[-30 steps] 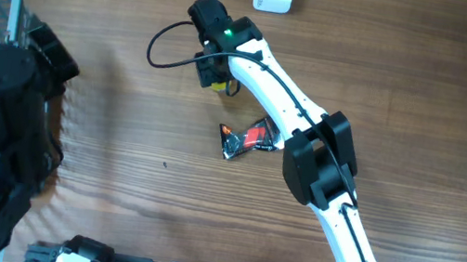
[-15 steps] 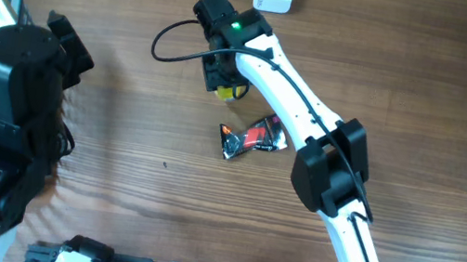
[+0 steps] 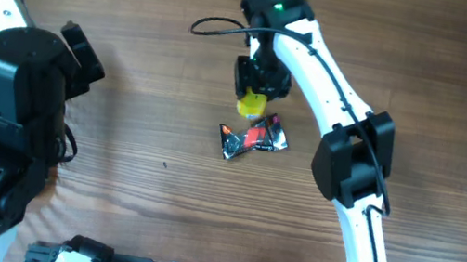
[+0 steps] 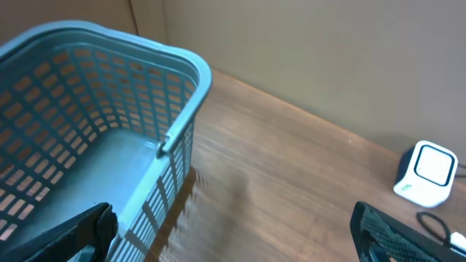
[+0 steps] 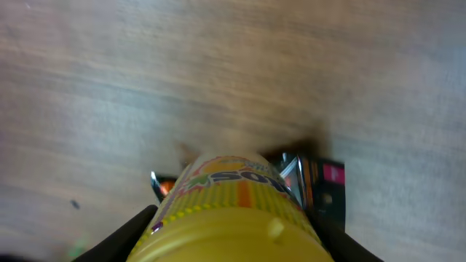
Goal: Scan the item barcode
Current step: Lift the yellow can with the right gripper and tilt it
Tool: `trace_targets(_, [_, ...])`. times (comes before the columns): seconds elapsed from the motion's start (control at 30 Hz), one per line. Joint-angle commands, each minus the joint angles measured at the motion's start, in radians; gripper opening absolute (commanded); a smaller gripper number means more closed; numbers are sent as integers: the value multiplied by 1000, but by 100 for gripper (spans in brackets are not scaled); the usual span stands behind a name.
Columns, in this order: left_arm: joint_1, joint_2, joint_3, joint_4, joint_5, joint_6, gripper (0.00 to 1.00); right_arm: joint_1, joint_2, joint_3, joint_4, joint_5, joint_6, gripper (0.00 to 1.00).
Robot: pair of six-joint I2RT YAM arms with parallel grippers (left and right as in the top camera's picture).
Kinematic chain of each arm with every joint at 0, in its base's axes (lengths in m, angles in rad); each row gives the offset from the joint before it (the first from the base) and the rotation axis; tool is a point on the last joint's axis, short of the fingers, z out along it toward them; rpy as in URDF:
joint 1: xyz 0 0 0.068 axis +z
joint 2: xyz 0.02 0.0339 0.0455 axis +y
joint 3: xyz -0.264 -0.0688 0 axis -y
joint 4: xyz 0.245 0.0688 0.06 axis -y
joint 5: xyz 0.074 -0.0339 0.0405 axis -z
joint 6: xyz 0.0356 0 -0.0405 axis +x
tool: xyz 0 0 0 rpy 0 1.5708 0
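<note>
While left pincer [image 4: 233, 231] gapes, right pincer [image 5: 233, 244] pinches yellow bottle [image 5: 227, 195], its lettering blurred

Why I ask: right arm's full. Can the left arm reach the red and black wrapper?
Probably yes: wooden table separates the open left end effector from the wrapper, though the right end effector's yellow bottle hangs beside it.

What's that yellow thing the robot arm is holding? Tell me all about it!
The yellow container is rounded and looks like smooth plastic, with a ribbed yellow band and a colourful label in orange and green; its letters are too blurred to read. The right gripper is clamped on its sides and seems to hold it up off the wooden table. From overhead it sits right beside a shiny red-and-black wrapper; whether they touch is unclear.
</note>
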Motion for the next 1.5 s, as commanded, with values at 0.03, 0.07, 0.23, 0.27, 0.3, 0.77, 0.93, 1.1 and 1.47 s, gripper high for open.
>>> trace_targets(0.03, [3, 38, -1, -25, 30, -56, 100, -15, -35, 1, -97, -97, 1, 35])
trace_targets(0.07, [3, 44, -1, -28, 31, -63, 100, -16, -35, 0, -95, -126, -40, 34])
trace_targets(0.23, [3, 69, -1, -31, 30, -63, 100, -16, -37, 1, -94, -231, -48, 34])
trace_targets(0.27, [3, 74, -1, -35, 31, -63, 100, -16, -37, 1, -94, -232, -45, 34])
trace_targets(0.3, [3, 78, -1, -39, 31, -63, 100, -16, -37, 1, -94, -237, -45, 34])
trace_targets(0.77, [3, 93, -1, -46, 72, -63, 100, -17, -37, 1, -94, -363, 47, 33])
trace_targets(0.93, [3, 93, -1, -46, 79, -63, 100, -17, -37, 1, -94, -385, 128, 32])
trace_targets(1.1, [3, 93, -1, -46, 90, -82, 100, -21, -37, 1, -94, -394, 201, 31])
trace_targets(1.47, [3, 93, -1, -47, 114, -82, 100, -21, -37, 1, -94, -508, 258, 31])
